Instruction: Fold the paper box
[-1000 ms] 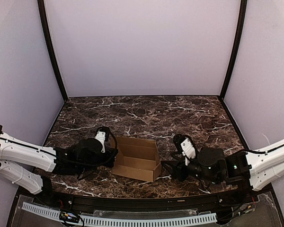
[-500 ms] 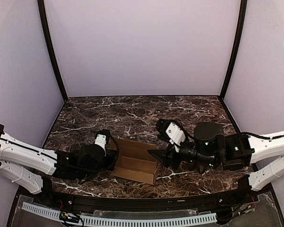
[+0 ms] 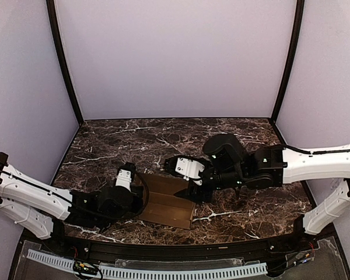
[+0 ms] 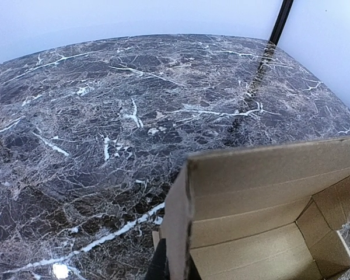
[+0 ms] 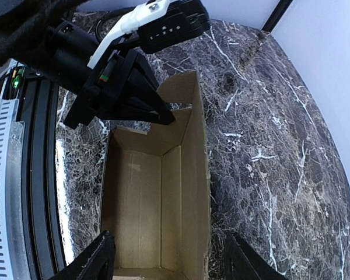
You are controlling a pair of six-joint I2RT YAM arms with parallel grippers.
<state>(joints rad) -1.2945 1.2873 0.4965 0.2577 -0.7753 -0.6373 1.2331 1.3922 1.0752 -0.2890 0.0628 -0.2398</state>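
The paper box is an open brown cardboard tray lying on the marble table, near the front centre. My left gripper is shut on its left end wall; in the left wrist view the dark fingertips pinch that upright wall of the paper box. My right gripper hovers open above the box's right end. The right wrist view looks at a slant into the paper box, with my right gripper spread wider than the box and touching nothing. The left gripper shows there at the far end wall.
The dark marble table is enclosed by pale walls with black corner posts. A black rail and white ribbed strip run along the near edge, close beside the box in the right wrist view.
My right arm rose and swung left, from the table right of the box to above its right end, with its jaws a little wider. The left gripper kept its hold; the box shifted slightly.
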